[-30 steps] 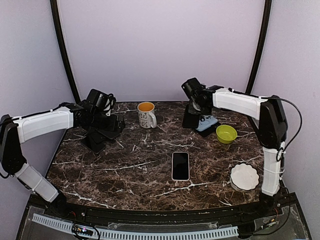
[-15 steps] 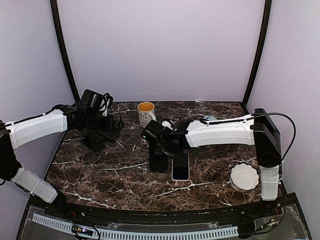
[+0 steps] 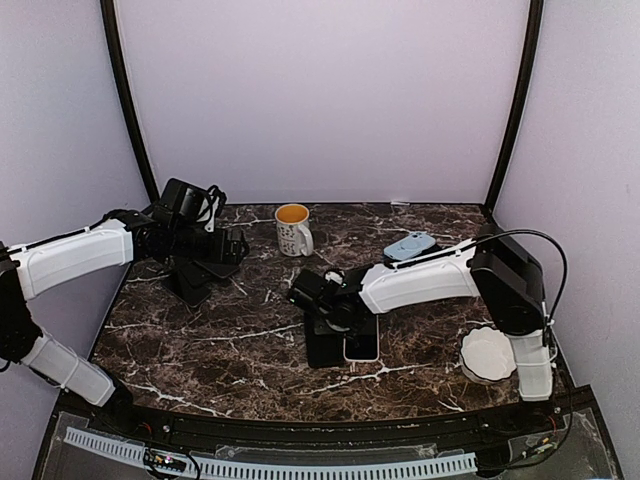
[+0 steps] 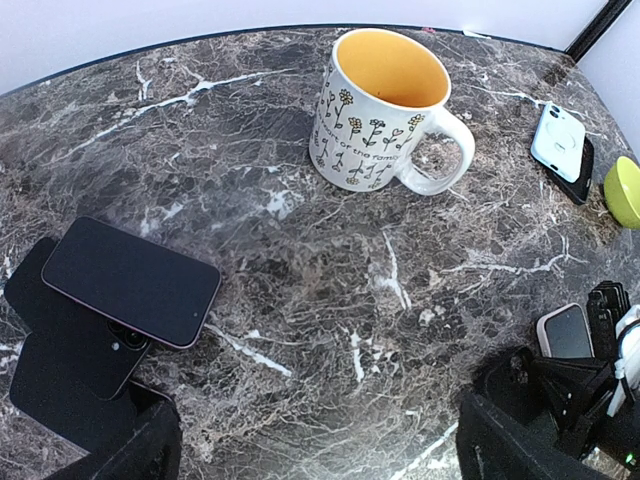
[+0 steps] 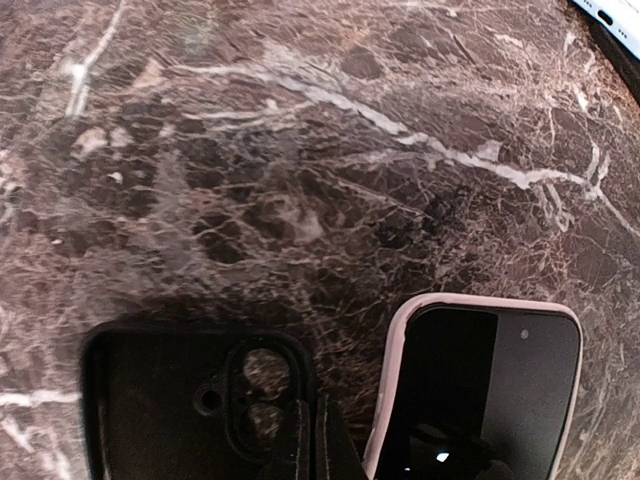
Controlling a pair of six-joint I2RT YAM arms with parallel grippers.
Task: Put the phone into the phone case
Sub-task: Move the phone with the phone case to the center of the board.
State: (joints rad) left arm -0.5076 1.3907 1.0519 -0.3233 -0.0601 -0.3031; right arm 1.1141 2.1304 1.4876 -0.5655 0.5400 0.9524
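Near the middle of the table lies a phone (image 3: 362, 335) with a pale pink rim, screen up. Just left of it is a black phone case (image 3: 323, 348), its open side up. In the right wrist view the case (image 5: 170, 400) shows its camera cut-out, and the phone (image 5: 480, 390) lies a small gap to its right. My right gripper (image 5: 318, 440) is shut on the case's edge beside the cut-out; from above, that gripper (image 3: 328, 325) hangs over the case. My left gripper (image 4: 320, 455) stands open over bare marble at the back left (image 3: 205, 262), holding nothing.
A flowered mug (image 3: 293, 228) stands at the back centre. A light blue case (image 3: 410, 245) lies at the back right and a white dish (image 3: 489, 352) at the front right. The left wrist view shows another dark phone (image 4: 130, 280) on a black case (image 4: 65, 375) and a green bowl (image 4: 625, 190).
My right arm has swung from the back right to the middle of the table with the black case and brought it down beside the phone. The left arm has hardly moved.
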